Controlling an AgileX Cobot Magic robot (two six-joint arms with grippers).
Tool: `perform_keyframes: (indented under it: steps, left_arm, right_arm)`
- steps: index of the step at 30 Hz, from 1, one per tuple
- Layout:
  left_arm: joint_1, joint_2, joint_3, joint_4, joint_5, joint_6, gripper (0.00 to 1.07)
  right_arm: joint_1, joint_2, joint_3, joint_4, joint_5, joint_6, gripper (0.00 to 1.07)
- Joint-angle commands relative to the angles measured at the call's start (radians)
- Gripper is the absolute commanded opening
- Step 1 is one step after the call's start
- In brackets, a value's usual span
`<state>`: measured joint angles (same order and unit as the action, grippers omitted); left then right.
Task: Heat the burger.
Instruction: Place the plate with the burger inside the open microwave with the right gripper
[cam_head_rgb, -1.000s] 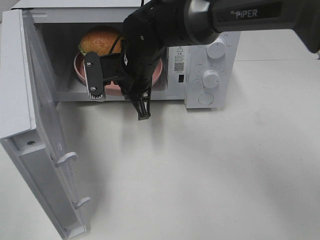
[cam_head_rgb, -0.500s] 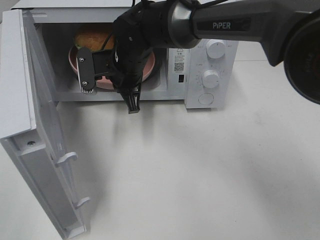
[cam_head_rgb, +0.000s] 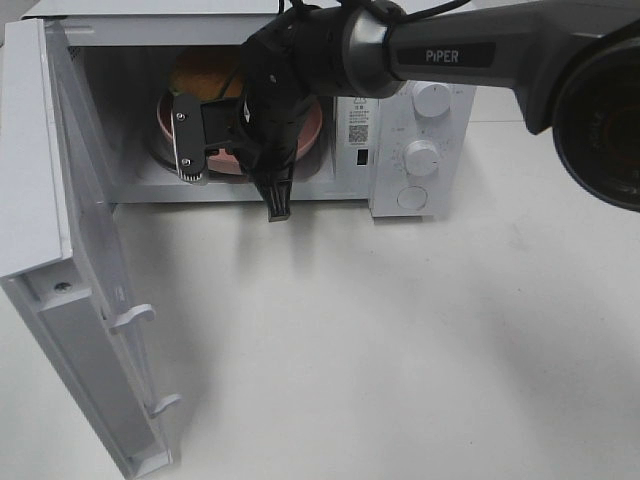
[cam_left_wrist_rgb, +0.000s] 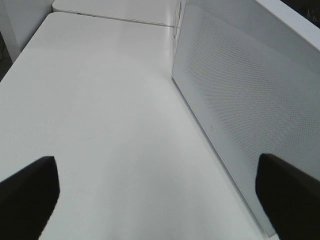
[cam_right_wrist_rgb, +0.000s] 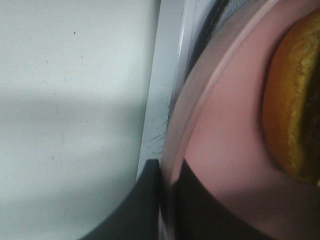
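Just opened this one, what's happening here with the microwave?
The right gripper is shut on the rim of the pink plate carrying the burger, and the plate is inside the microwave cavity, near its front. The microwave door stands wide open. The left gripper is open and empty, over the table beside that door. The burger is in, but the door is not yet closed.

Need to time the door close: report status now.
Right gripper shut on rim of round pink plate. Tall golden-bun burger on it, inside open white microwave. Left gripper open, empty, by the door. Right arm in doorway.
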<state>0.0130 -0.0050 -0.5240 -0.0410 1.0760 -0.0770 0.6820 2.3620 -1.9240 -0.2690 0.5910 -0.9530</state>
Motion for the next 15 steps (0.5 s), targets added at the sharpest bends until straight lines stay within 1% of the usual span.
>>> perform_keyframes:
  steps: [1, 2, 4, 7, 8, 9, 11, 12, 13, 14, 15]
  left_arm:
    - [0.002, -0.016, 0.002, -0.004, -0.009, -0.001, 1.00]
    - [0.002, -0.016, 0.002, -0.004, -0.009, -0.001, 1.00]
    - [0.002, -0.016, 0.002, -0.004, -0.009, -0.001, 1.00]
    - [0.002, -0.016, 0.002, -0.004, -0.009, -0.001, 1.00]
    - [0.002, -0.016, 0.002, -0.004, -0.009, -0.001, 1.00]
    - [0.002, -0.016, 0.002, -0.004, -0.009, -0.001, 1.00]
    - [0.002, -0.016, 0.002, -0.006, -0.009, -0.001, 1.00]
    - [0.002, -0.016, 0.002, -0.006, -0.009, -0.001, 1.00]
    - [0.002, -0.016, 0.002, -0.006, -0.009, -0.001, 1.00]
    - [0.002, -0.016, 0.002, -0.006, -0.009, -0.001, 1.00]
    - [0.002, -0.016, 0.002, -0.006, -0.009, -0.001, 1.00]
  right_arm:
    - [-0.005, -0.015, -0.017, -0.027, -0.077, 0.000, 0.01]
    - [-0.005, -0.015, -0.017, -0.027, -0.077, 0.000, 0.01]
    - [-0.006, -0.008, -0.017, -0.025, -0.072, 0.000, 0.08]
    - [-0.006, -0.003, -0.017, -0.025, -0.072, 0.000, 0.10]
    - [-0.006, 0.000, -0.017, -0.019, -0.072, 0.000, 0.16]
    - [-0.006, 0.000, -0.017, -0.019, -0.072, 0.000, 0.16]
    - [-0.005, 0.004, -0.017, -0.018, -0.075, 0.000, 0.30]
    - [-0.005, 0.004, -0.017, -0.018, -0.075, 0.000, 0.30]
    - [-0.005, 0.004, -0.017, -0.019, -0.076, 0.000, 0.34]
    - [-0.005, 0.004, -0.017, -0.022, -0.077, 0.000, 0.42]
    - [-0.005, 0.004, -0.017, -0.022, -0.077, 0.000, 0.42]
